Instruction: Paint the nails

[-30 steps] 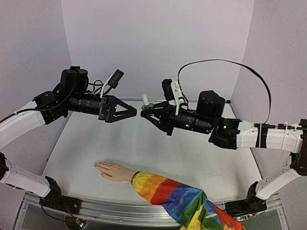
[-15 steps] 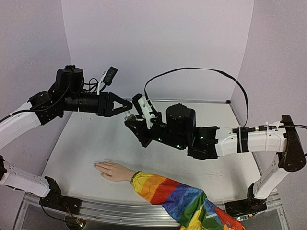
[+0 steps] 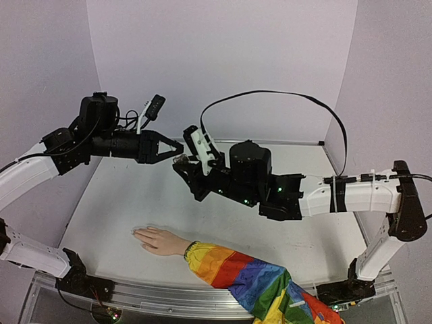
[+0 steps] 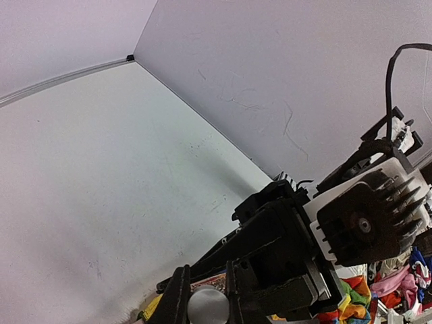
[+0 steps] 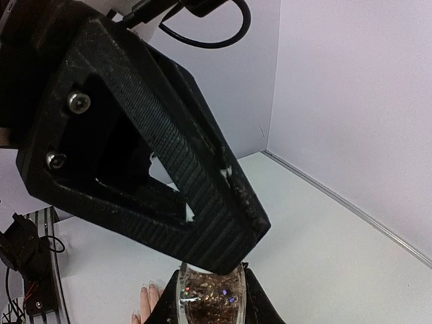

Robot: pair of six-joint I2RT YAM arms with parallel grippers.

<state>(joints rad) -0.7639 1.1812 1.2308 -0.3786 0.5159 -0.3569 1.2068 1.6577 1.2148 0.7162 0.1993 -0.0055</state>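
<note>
One small clear bottle (image 5: 209, 297) w/ glitter hangs high over the bench (image 3: 128, 196), pinched tight in the R end effector (image 3: 184, 165); L end effector (image 3: 178, 148) squeezes its cap (image 4: 208, 305). The nails (image 3: 137, 233) are on the fake hand (image 3: 158, 241) lying flat below, near the front edge.

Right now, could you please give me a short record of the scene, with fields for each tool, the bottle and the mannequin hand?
left tool: shut on the cap
right tool: shut on the bottle, gripping its body
bottle: glitter inside, held in the air between both tools
mannequin hand: palm down on the table, rainbow sleeve, no tool near it
nails: too small to judge any paint
</note>
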